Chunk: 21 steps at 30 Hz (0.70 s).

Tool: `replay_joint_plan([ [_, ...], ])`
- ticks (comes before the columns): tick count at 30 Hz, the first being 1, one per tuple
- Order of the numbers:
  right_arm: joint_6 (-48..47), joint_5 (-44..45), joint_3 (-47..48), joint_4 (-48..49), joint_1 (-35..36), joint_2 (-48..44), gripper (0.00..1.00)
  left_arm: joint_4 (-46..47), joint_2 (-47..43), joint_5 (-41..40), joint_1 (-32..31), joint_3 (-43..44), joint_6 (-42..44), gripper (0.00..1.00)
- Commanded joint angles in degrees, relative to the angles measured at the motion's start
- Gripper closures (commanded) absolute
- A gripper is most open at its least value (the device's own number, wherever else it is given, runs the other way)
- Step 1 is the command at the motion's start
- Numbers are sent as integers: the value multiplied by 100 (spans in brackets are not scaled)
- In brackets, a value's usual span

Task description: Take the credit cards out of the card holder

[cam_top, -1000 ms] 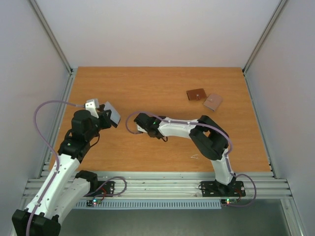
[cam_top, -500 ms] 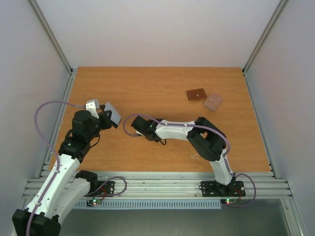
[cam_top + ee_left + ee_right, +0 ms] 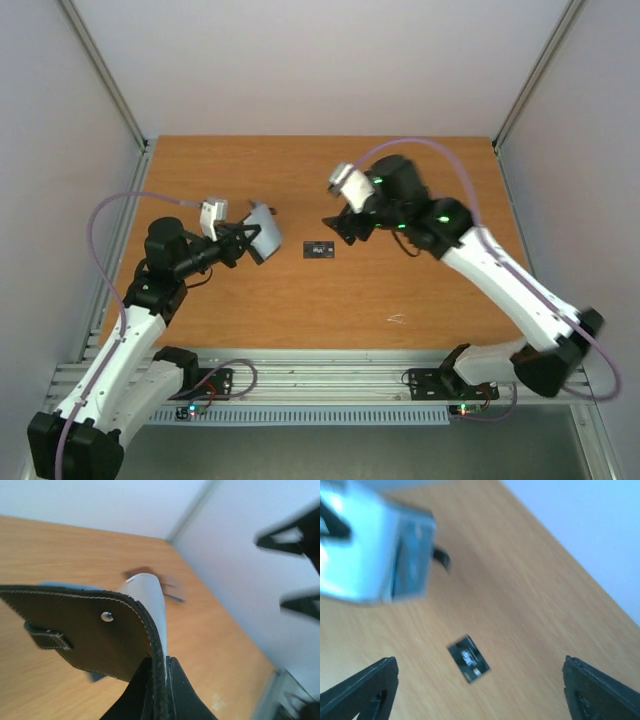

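My left gripper (image 3: pixel 247 238) is shut on the edge of the card holder (image 3: pixel 260 231), a black wallet with a snap tab and pale blue lining, held above the table's left half. Up close, its fingers (image 3: pixel 177 692) pinch the black flap (image 3: pixel 85 635) and lining together. One of the credit cards, a black one (image 3: pixel 319 249), lies flat on the table between the arms. My right gripper (image 3: pixel 340 228) hovers open just right of it, nothing between its fingers; the card (image 3: pixel 468 658) shows below the wide jaws. The holder (image 3: pixel 375 555) is a blurred blue shape at upper left.
The wooden table (image 3: pixel 300 170) is fenced by metal rails (image 3: pixel 130 200) and white walls. A small pale mark (image 3: pixel 396 319) lies near the front right. Blurred brown shapes (image 3: pixel 142 573) show behind the holder in the left wrist view. The right arm (image 3: pixel 500 275) spans the table's right half.
My right gripper has opened and its arm has risen and swung to the back right. The black card now lies on the table. My left arm carried the holder rightward.
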Motion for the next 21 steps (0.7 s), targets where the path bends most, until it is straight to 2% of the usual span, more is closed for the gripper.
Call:
replay_joint_plan([
  [1, 1058, -2800, 59, -348, -561, -763, 8, 1636, 83, 3135, -143, 348, 691, 100],
  [3, 1086, -3420, 169, -409, -592, -942, 7, 1708, 153, 3877, -252, 584, 893, 100],
  [7, 1042, -4228, 508, -741, -643, -931, 2, 1713, 232, 4379, -395, 974, 1395, 100],
  [15, 1219, -4890, 484, -573, -959, -1103, 1, 1470, 166, 4979, -520, 1293, 2271, 100],
  [21, 1491, -5133, 613, -500, -978, -660, 2, 1483, 118, 5124, -599, 1352, 2801, 100],
])
